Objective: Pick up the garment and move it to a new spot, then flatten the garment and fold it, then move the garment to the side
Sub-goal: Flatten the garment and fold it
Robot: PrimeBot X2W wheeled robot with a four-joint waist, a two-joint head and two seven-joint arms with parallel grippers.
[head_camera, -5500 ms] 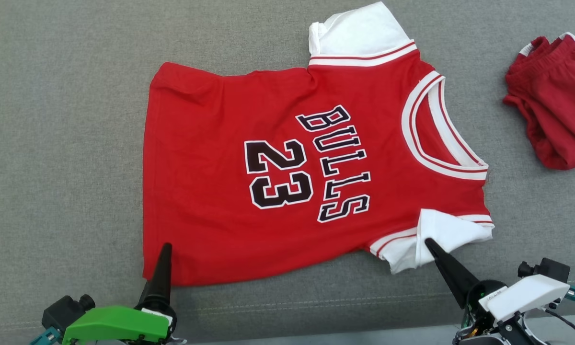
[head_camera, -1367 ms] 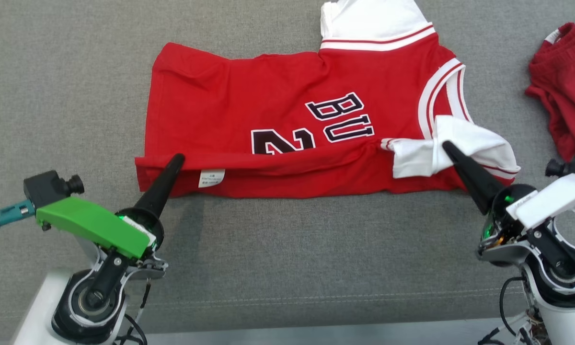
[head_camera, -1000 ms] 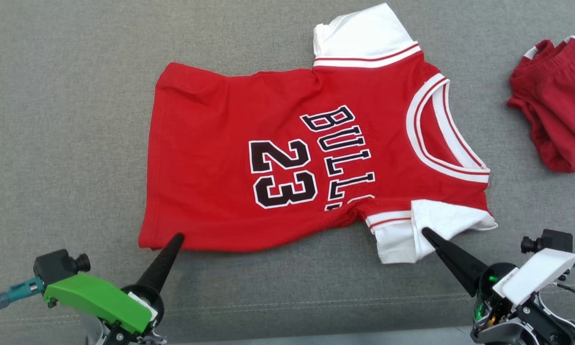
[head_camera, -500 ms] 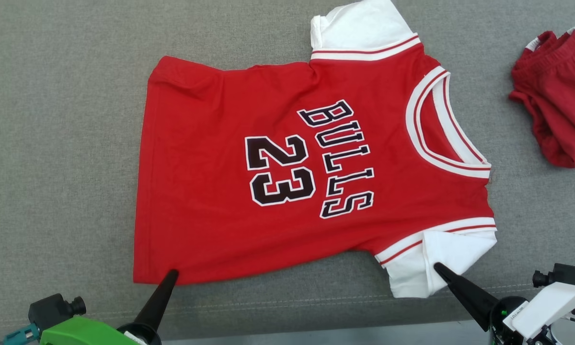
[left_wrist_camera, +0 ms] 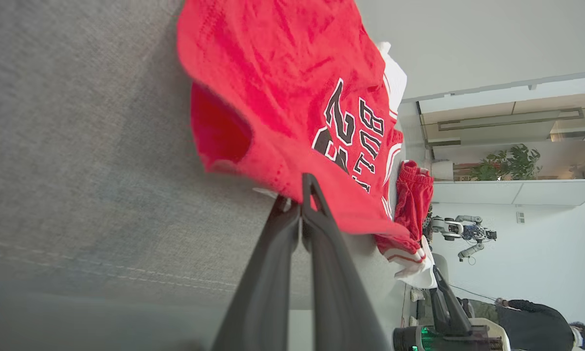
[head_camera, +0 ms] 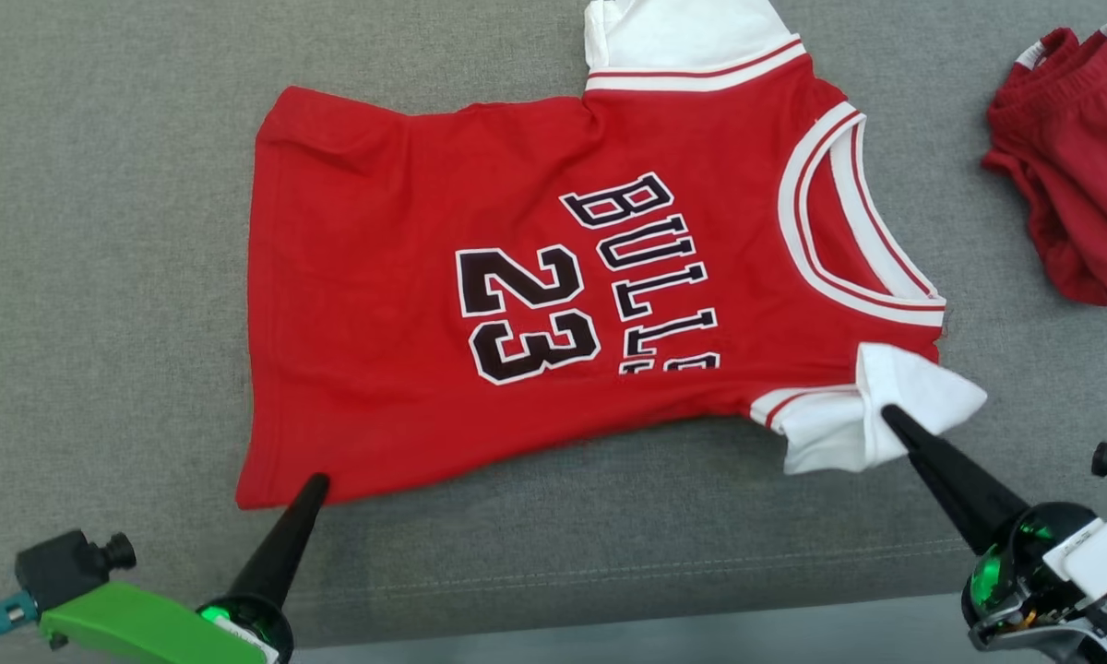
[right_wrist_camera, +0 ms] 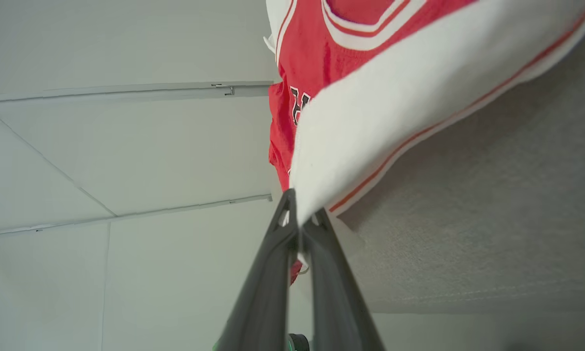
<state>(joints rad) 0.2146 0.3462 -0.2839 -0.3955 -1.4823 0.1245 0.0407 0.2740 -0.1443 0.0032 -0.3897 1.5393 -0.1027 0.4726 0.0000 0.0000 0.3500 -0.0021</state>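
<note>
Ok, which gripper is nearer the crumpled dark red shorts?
Right. The right gripper pinches the red jersey by its white sleeve, near the dark red shorts; the left gripper pinches its near hem corner.

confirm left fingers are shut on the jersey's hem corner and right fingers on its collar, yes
No: the right fingers grip the jersey's white sleeve, not its collar, as the head view shows. The left fingers are on the hem corner.

bright, even light all round, a soft shadow under the jersey point(head_camera: 378, 304); wrist views bend at the edges, blurry up close.
</note>
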